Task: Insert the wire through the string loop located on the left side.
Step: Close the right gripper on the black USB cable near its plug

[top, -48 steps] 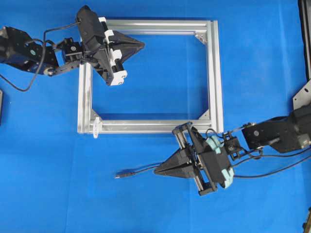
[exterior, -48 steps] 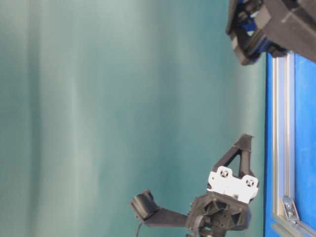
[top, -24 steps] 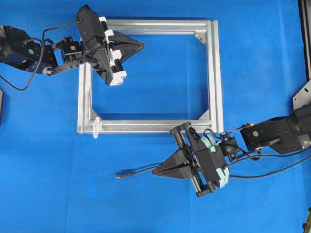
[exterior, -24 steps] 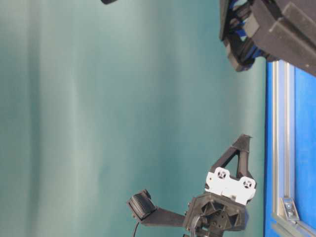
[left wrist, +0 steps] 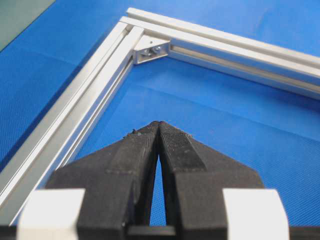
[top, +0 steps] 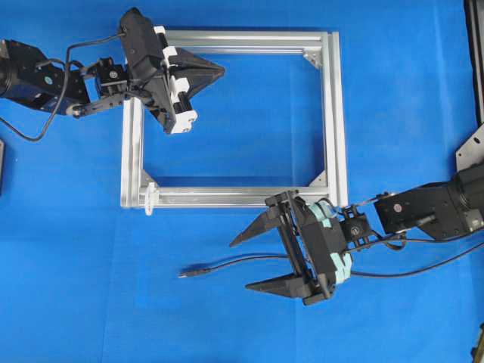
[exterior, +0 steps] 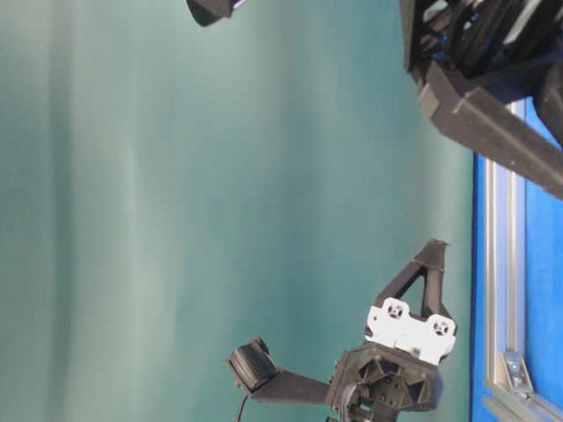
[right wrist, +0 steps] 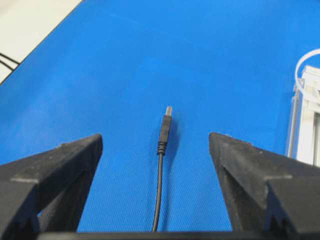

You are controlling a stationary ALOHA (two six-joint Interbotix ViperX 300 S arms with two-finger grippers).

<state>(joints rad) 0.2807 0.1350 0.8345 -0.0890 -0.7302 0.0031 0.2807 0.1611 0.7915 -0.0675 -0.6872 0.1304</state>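
The wire [top: 227, 265] lies flat on the blue table [top: 91, 302], running sideways with its plug tip pointing left. From above, the right gripper [top: 240, 265] is spread wide with the wire between its two fingers. The string loop [top: 149, 197] sits farther left, at the frame [top: 333, 113] corner, with open table between. The left gripper [top: 219, 72] is pressed together, far away.

From the left wrist, the left gripper [left wrist: 159, 124] holds nothing.

From the right wrist, the wire [right wrist: 161, 165] points straight ahead, and the loop [right wrist: 306, 65] is up on the right.
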